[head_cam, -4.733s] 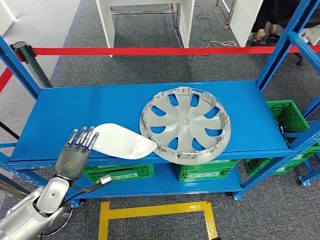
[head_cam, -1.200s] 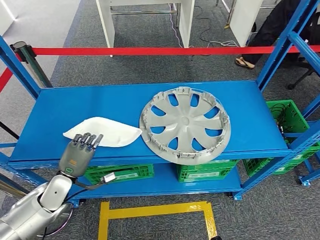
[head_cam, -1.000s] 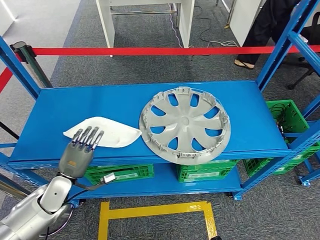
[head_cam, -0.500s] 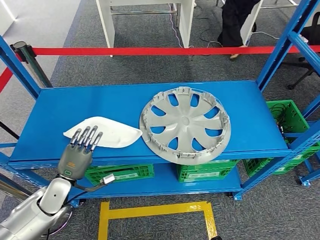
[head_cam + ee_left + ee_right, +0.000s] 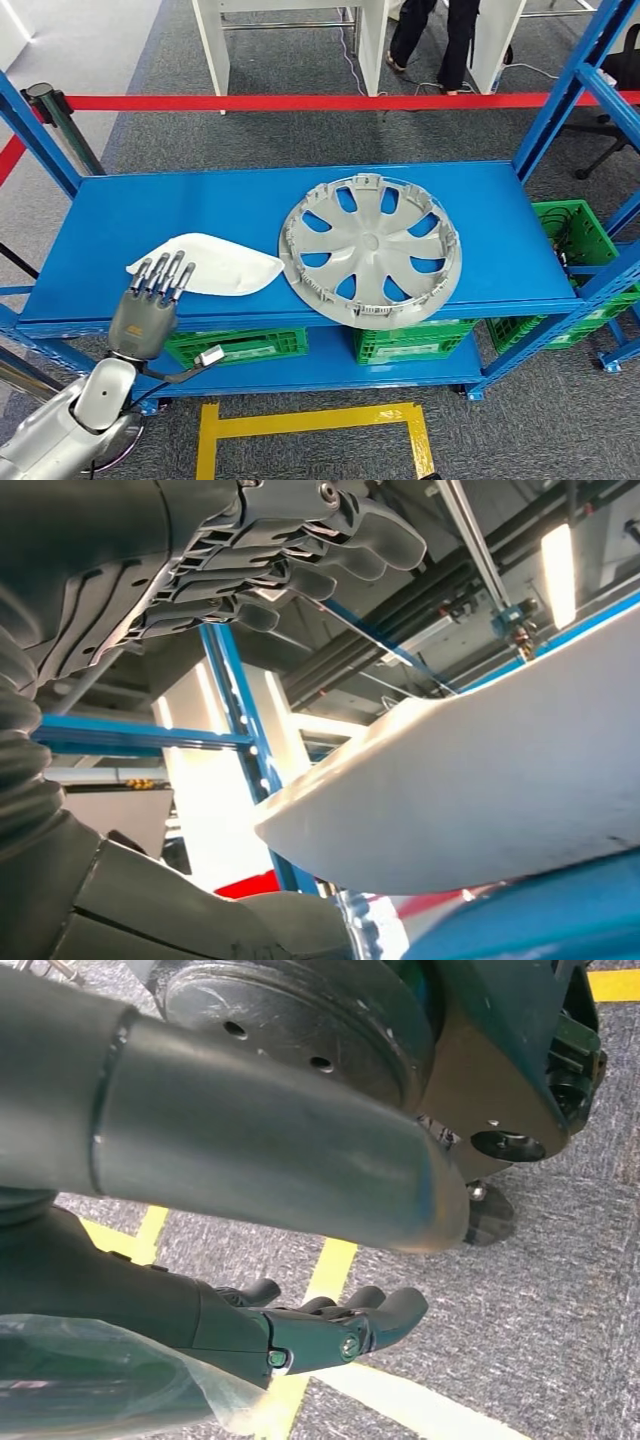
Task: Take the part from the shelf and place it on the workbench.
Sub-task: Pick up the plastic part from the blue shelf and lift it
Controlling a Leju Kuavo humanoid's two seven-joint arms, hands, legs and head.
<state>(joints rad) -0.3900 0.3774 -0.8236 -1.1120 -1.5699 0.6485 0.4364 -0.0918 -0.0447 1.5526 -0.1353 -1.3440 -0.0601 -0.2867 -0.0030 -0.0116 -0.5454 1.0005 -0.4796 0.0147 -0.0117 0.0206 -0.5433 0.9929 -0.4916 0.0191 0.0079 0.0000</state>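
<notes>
So the left hand (image 5: 143, 318) is parked at the front-left edge of the blue shelf (image 5: 226, 205), fingers (image 5: 160, 276) stretched out and slightly apart, tips just over the near rim of the white part (image 5: 207, 264). It isn't gripping anything. In the left wrist view the part's edge sits between the fingers and the thumb, with air all around it.

My worry: that part looks thin, smooth and curved, lying flat near the front-left corner. If the fingers press down instead of closing around the rim, I'd guess it just skates back, or toward the grey hubcap (image 5: 370, 248) right next to its pointed end. A shallow pinch could also let it slip out mid-lift and drop off the front edge.

The right hand (image 5: 332, 1328) hangs low over the floor, fingers loosely curled, holding nothing.
</notes>
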